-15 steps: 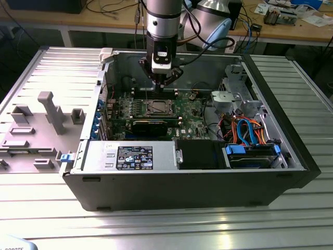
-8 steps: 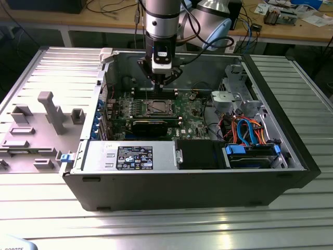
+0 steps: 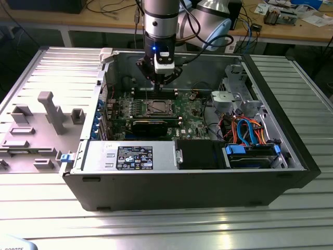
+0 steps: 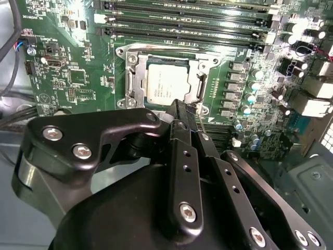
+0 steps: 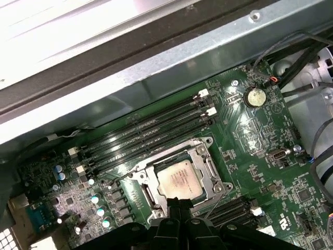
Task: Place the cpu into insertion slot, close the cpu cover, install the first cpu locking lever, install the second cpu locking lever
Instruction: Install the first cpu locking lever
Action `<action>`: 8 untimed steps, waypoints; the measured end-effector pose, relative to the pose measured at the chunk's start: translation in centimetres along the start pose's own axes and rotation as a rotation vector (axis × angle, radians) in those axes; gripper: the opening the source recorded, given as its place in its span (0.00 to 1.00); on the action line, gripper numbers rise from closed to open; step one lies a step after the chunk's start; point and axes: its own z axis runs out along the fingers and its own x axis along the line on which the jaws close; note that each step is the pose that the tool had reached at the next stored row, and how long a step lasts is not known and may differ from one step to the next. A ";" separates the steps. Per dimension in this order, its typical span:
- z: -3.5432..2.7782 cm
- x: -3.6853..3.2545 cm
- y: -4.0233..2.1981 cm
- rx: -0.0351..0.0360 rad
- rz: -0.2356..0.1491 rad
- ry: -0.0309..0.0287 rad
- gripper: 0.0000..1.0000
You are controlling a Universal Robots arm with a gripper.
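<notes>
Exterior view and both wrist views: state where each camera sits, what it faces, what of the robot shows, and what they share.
Exterior view: off the arm, raised beside the open computer case, looking down into it; the arm and hand show.
First wrist view: on the arm, looking down on the motherboard; the hand shows.
Second wrist view: on the arm, looking past the hand at the motherboard.
Shared: all three show the cpu.

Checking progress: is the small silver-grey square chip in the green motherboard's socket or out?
In: in the second wrist view the silver-grey chip lies flat inside the square pale-rimmed socket.
</notes>
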 end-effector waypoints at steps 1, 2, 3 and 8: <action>0.00 0.07 -0.04 -0.0037 -0.001 -0.0028 0.11; 0.00 0.15 -0.13 -0.0099 -0.004 -0.0051 0.11; 0.01 0.19 -0.23 -0.0121 -0.010 -0.0058 0.11; 0.01 0.53 -0.56 -0.0137 -0.042 -0.0080 0.11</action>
